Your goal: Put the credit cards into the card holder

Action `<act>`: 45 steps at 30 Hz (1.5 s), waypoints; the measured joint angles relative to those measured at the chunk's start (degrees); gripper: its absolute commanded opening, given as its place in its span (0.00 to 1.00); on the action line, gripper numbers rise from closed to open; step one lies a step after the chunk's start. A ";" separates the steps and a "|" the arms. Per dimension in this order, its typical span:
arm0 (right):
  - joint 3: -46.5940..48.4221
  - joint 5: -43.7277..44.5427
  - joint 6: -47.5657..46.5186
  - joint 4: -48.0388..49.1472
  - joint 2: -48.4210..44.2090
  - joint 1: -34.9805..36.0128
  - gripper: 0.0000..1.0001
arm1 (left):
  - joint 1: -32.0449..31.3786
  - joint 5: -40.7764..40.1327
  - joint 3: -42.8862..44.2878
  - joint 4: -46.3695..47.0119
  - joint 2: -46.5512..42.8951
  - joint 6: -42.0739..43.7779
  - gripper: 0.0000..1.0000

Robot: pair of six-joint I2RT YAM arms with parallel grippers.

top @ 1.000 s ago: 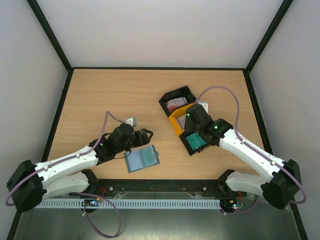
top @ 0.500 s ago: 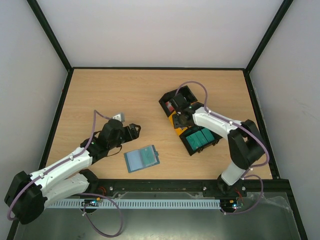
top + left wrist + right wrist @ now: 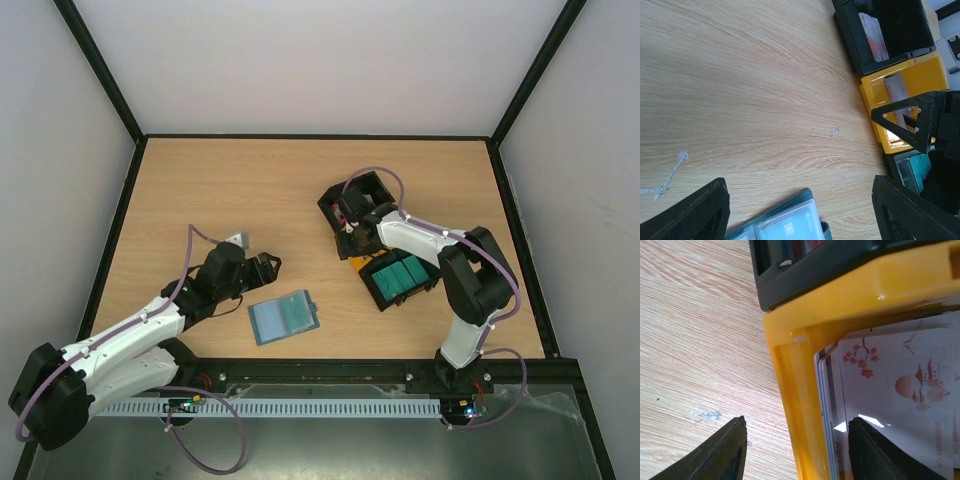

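The card holder (image 3: 284, 317) lies open on the table, teal outside and pale blue inside; its top corner (image 3: 790, 225) shows in the left wrist view. My left gripper (image 3: 268, 264) (image 3: 799, 200) hovers open just up and left of it, holding nothing. A stack of white credit cards (image 3: 900, 390) with red blossom prints lies in the yellow bin (image 3: 795, 390). My right gripper (image 3: 348, 228) (image 3: 796, 435) is open astride that bin's left wall, one finger outside it and one above the cards. Another white and red card (image 3: 875, 37) lies in the black bin (image 3: 850, 45).
The three-bin tray sits right of centre: the black bin (image 3: 372, 186) farthest, the yellow bin (image 3: 362, 262) in the middle, the dark-green bin (image 3: 400, 278) nearest, holding teal items. Black frame rails edge the table. Bare wood (image 3: 230, 190) spreads to the left and back.
My right arm has swung from above the green bin to the yellow bin and come down over its wall. My left gripper has drawn back left, away from the card holder.
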 measured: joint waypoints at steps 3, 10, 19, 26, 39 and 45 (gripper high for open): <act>0.00 -0.13 -0.02 0.00 0.00 -0.07 0.49 | -0.02 0.00 -0.17 -0.31 -0.31 -0.33 0.79; -0.07 -0.57 0.28 -0.04 -0.35 -0.07 0.43 | 0.04 -0.48 -0.20 -1.33 -1.75 -1.33 0.80; -0.20 -1.01 0.98 -0.09 -1.46 -0.15 0.39 | 1.09 -0.90 -0.20 -2.93 -2.05 -1.27 0.80; -0.20 -0.87 1.42 -0.26 -1.64 -0.44 0.28 | 1.66 -0.68 -0.24 -2.86 -1.49 -1.05 0.80; -0.17 -0.02 2.25 -1.01 -2.03 -0.46 0.22 | 2.03 0.24 -1.55 -2.60 -0.87 -1.03 0.81; -0.17 -0.07 2.43 -1.42 -3.52 -0.46 0.21 | 2.25 0.42 -2.03 -2.16 -0.55 -1.05 0.81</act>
